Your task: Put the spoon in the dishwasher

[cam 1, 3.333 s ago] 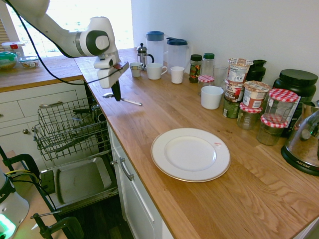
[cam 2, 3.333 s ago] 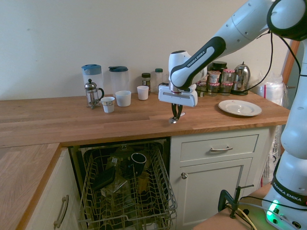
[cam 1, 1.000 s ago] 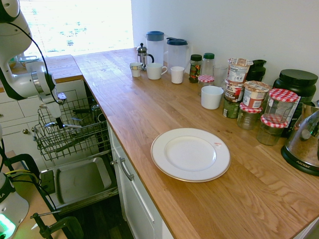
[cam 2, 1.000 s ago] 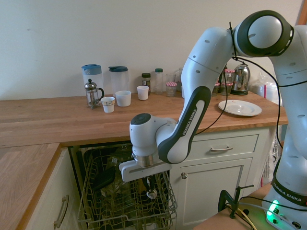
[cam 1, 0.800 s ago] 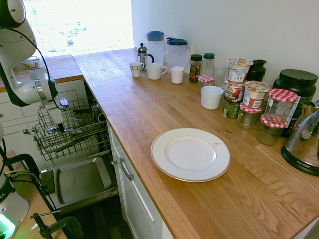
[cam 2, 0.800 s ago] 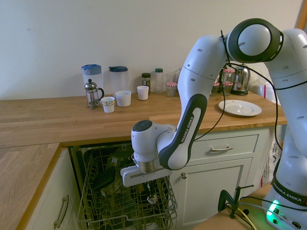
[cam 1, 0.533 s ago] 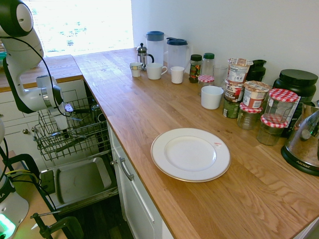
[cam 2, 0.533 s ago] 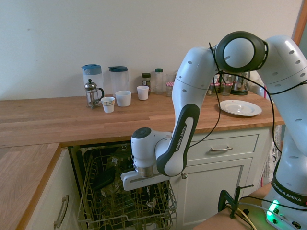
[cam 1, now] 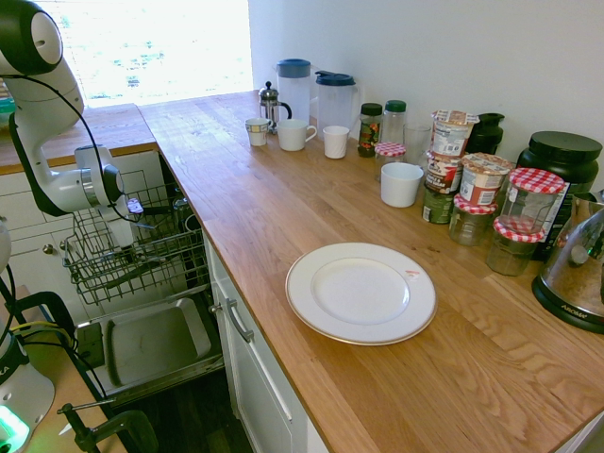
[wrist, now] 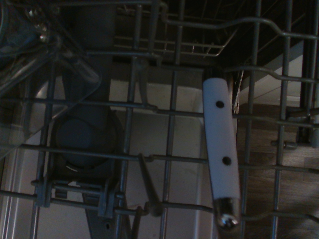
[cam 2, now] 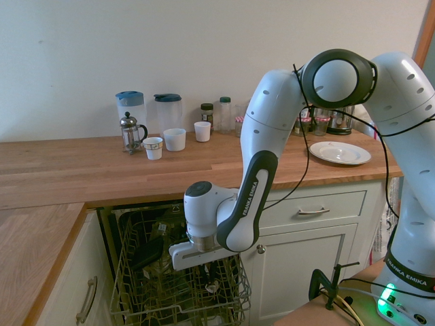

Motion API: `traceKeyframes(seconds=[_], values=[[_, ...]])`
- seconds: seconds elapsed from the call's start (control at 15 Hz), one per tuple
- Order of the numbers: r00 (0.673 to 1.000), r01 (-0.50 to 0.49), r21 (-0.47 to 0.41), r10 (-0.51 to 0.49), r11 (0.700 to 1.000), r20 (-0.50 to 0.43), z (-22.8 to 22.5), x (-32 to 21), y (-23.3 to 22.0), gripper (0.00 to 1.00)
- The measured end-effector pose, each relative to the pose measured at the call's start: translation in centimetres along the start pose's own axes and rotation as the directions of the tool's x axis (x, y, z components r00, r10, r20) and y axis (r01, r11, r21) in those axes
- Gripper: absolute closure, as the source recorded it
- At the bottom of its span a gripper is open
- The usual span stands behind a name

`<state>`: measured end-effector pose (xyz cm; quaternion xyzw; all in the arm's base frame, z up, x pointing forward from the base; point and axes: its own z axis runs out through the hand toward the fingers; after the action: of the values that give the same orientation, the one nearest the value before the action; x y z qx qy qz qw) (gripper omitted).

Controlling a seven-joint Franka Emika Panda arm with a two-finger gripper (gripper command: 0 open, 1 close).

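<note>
Hanging bowl-down from the pincer (cam 2: 207, 273), the spoon (cam 2: 211, 288) is a small, slim thing with a shiny silver bowl, its thin white handle clenched between the closed dark fingers. It sits low inside the wire rack of the dishwasher (cam 2: 136, 288), which is pulled out from under the table's front edge. The pincer points straight down into the rack's right-hand part as the second exterior view shows it. From the first exterior view the pincer (cam 1: 124, 231) stands over the grey rack, above the grey metal door panel (cam 1: 151, 344); the spoon is too small to pick out there. A white plate (cam 1: 361, 293) lies on the table (cam 1: 283, 208).
</note>
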<state>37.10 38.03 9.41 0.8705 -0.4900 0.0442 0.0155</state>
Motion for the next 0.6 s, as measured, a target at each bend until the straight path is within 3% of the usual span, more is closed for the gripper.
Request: traceKeyframes(seconds=[0.33,0.6], values=[[1.0,0.009,0.007,-0.009,1.0,-0.011,-0.4,-0.2,0.1,0.0],[0.999,0.011,0.017,-0.01,1.0,-0.043,-5.1,0.2,0.9,0.0]])
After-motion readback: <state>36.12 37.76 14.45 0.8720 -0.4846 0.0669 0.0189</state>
